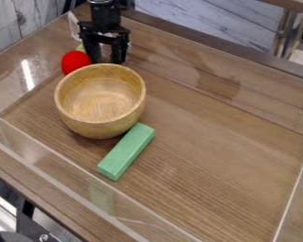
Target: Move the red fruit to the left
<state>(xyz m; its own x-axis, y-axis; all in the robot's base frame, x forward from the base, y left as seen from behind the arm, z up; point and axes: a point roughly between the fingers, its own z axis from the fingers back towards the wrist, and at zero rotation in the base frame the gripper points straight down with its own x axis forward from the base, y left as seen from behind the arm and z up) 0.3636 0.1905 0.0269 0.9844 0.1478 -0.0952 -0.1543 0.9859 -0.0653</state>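
The black fingers (102,49) stood apart, pointing down, with nothing between them. The red fruit (73,62) lay just to their left and slightly nearer the camera, its right side partly hidden behind the left finger. Directly in front of the fingers sat the wooden bowl (101,100), its rim close to the fruit. Beyond it, nearer the camera, a green block (126,151) lay on the table (230,142). The arm above was cut off by the frame's top edge.

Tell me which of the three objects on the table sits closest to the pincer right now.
The red fruit: it lies just left of the open pincer, behind the wooden bowl. The green block is farthest, in front of the bowl.
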